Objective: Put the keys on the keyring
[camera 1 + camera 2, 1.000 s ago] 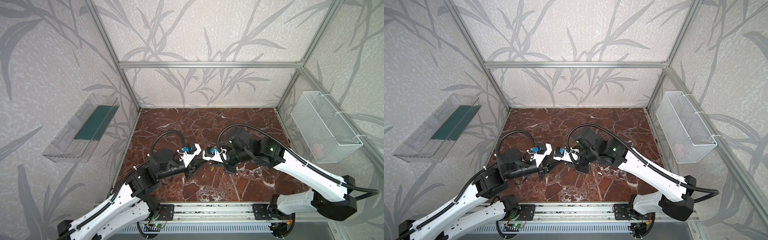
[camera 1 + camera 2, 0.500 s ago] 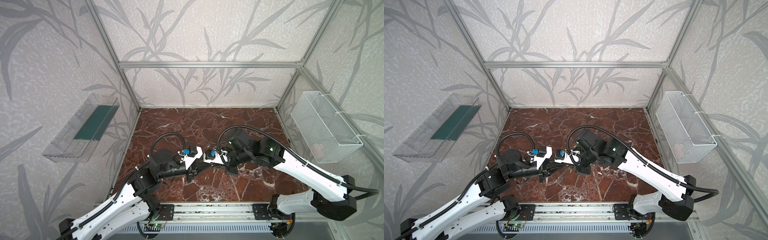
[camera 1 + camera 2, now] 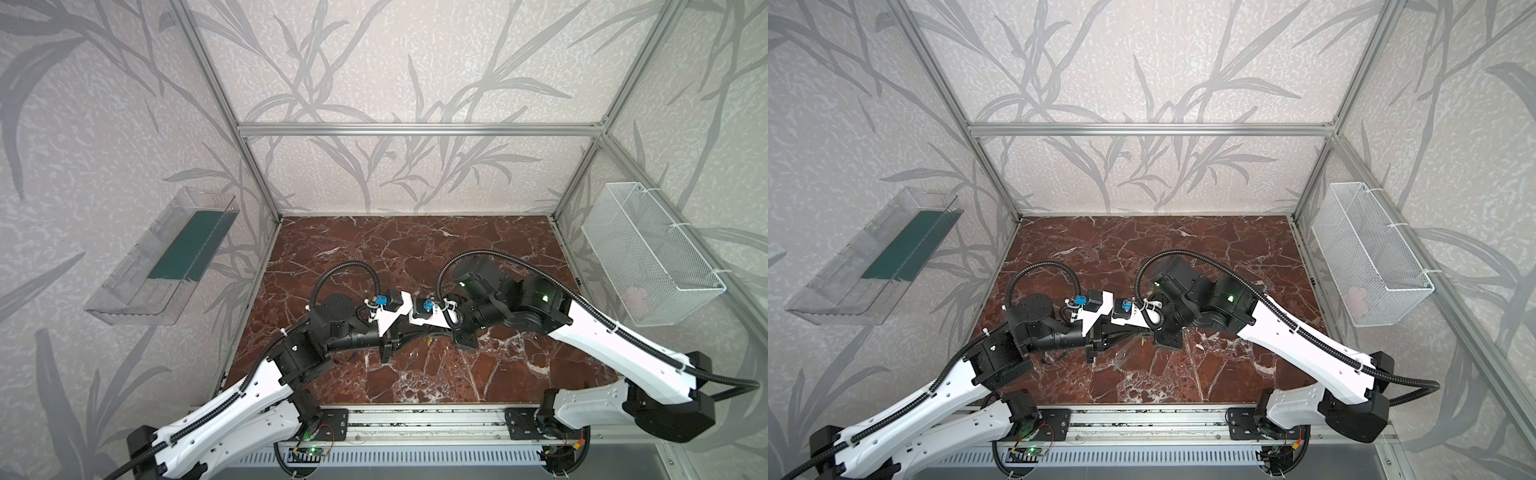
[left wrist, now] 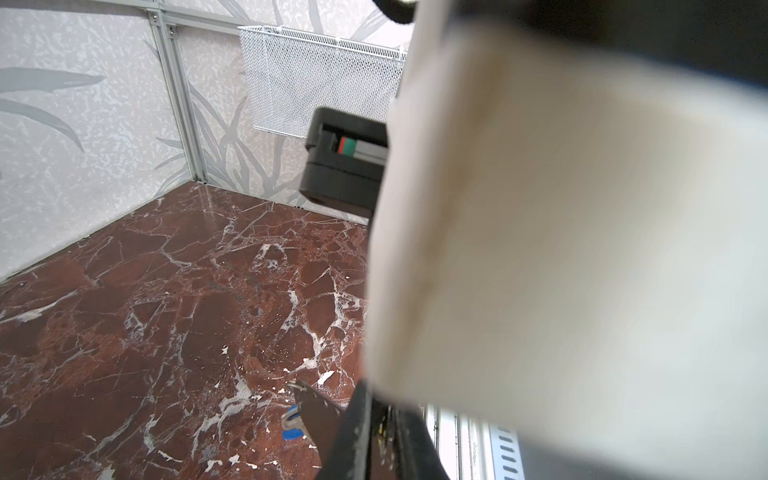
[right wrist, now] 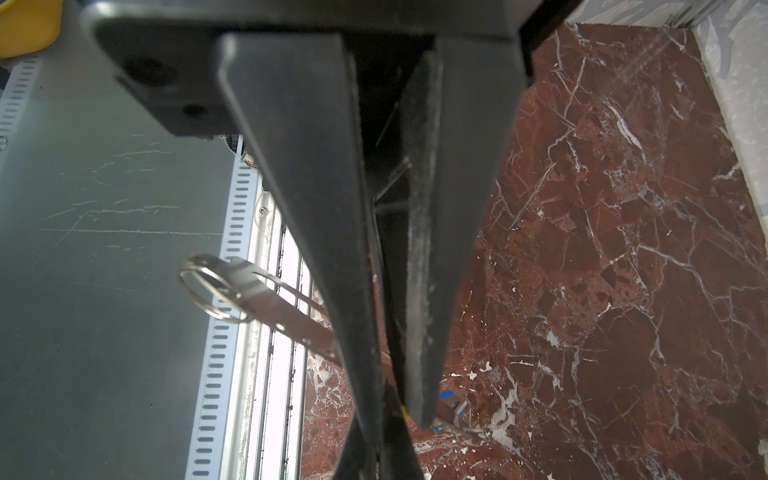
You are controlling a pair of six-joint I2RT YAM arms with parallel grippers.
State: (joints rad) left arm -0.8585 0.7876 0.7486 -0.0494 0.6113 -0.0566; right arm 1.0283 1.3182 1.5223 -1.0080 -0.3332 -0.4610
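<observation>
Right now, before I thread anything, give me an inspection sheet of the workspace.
Surface: veined red marble tabletop.
Job's things: keyring raised between the arms; blue key and a sliver of the yellow key beside the right gripper tips.
Clutter: nothing seen.
Grippers: right gripper's jaws shut; left gripper grip unreadable.
Cables: black conduits loop over both wrists, clear of the jaws.
Surroundings: wire basket on right wall, clear tray on left wall.
</observation>
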